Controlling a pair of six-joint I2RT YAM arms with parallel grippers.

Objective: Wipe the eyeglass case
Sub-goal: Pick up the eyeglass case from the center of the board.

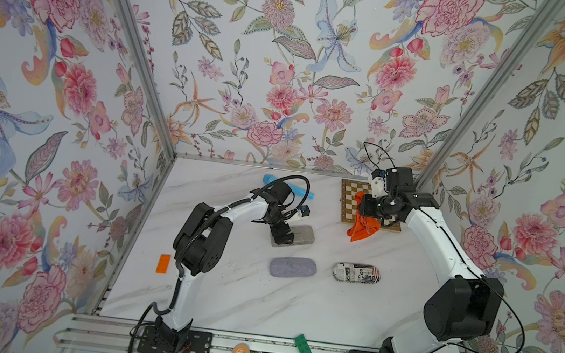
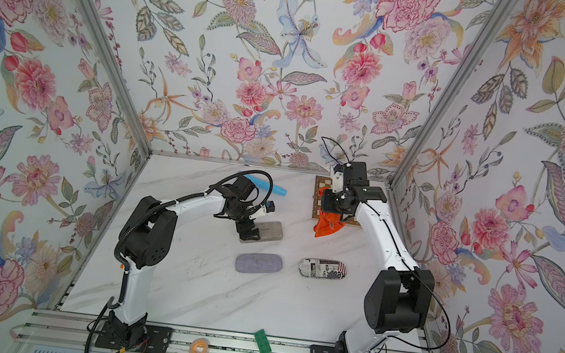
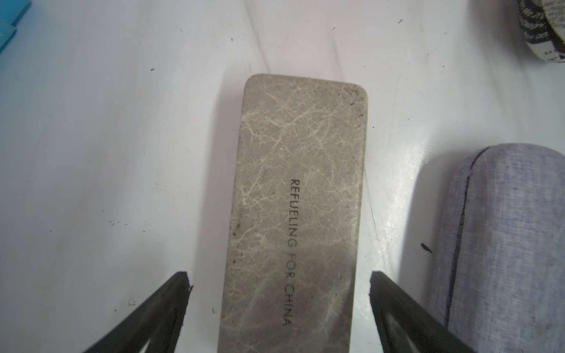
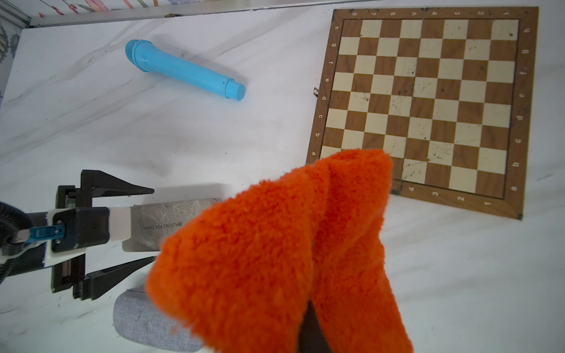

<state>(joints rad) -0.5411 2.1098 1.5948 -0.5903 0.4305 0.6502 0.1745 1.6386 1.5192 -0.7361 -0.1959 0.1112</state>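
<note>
Around the tan eyeglass case point(image 3: 296, 198), bare surface point(image 3: 122, 152) lies open on the side toward the blue microphone point(image 4: 183, 68), room for a jaw to pass. On the opposite side the grey fabric case point(image 3: 504, 244) lies near, leaving only a narrow strip. Past its uncovered end the orange cloth point(image 4: 275, 250) hangs by the chessboard point(image 4: 428, 101).
</note>
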